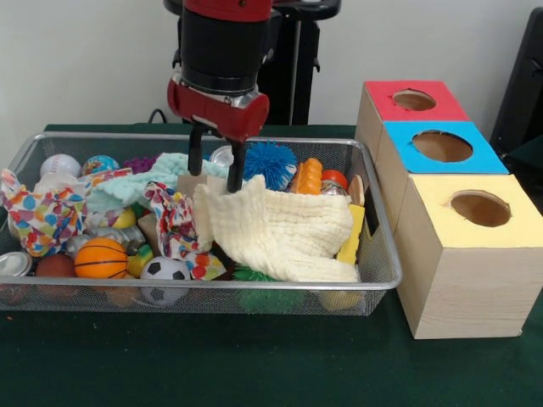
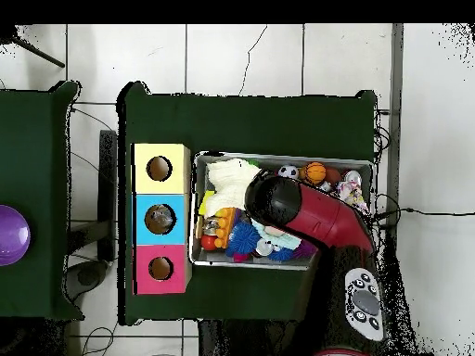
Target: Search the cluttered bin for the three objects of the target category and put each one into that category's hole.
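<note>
The wire mesh bin (image 1: 102, 136) stands on the green table, full of toys and cloths; it also shows in the overhead view (image 2: 306, 158). My gripper (image 1: 215, 170) hangs straight down over the bin's back middle. Its fingers (image 1: 195, 154) stand apart, tips just above the top edge of a cream cloth (image 1: 276, 229) and a cardboard piece. Nothing is held. A silver can top (image 1: 223, 155) shows behind the fingers. A clear wrinkly plastic item shows at the bin's left, above the basketball. In the overhead view the arm's wrist (image 2: 272, 199) covers the gripper.
Three wooden boxes with holes stand to the bin's right: red top (image 1: 414, 100), blue top (image 1: 442, 146), yellow top (image 1: 480, 208). The bin holds a blue spiky ball (image 1: 270, 161), a small basketball (image 1: 100, 258), a small football (image 1: 164, 271), patterned cloths (image 1: 42, 216) and a mint cloth (image 1: 153, 176).
</note>
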You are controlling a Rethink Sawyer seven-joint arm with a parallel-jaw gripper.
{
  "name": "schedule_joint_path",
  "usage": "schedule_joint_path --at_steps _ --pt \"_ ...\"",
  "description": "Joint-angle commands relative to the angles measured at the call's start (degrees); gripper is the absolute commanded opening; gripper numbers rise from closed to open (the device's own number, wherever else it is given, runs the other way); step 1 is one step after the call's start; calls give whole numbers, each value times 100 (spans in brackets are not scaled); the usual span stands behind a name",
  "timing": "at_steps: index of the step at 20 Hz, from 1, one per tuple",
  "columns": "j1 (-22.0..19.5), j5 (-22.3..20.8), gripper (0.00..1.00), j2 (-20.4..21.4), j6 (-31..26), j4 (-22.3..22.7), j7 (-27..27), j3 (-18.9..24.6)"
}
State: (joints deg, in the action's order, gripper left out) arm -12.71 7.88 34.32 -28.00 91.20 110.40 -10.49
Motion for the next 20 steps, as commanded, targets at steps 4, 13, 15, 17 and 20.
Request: schedule_joint_path --at_steps 4,13,15,17,20 --pt "88 -762 100 27 -1346 145 -359 287" --pt "378 -1027 100 -848 -1075 -136 844 -423" --pt "396 -972 100 -1043 -1085 -254 1002 -531" --pt "396 -936 100 -1205 -984 -344 1065 -627" --pt "361 -876 100 -1389 -879 -496 1030 -700"
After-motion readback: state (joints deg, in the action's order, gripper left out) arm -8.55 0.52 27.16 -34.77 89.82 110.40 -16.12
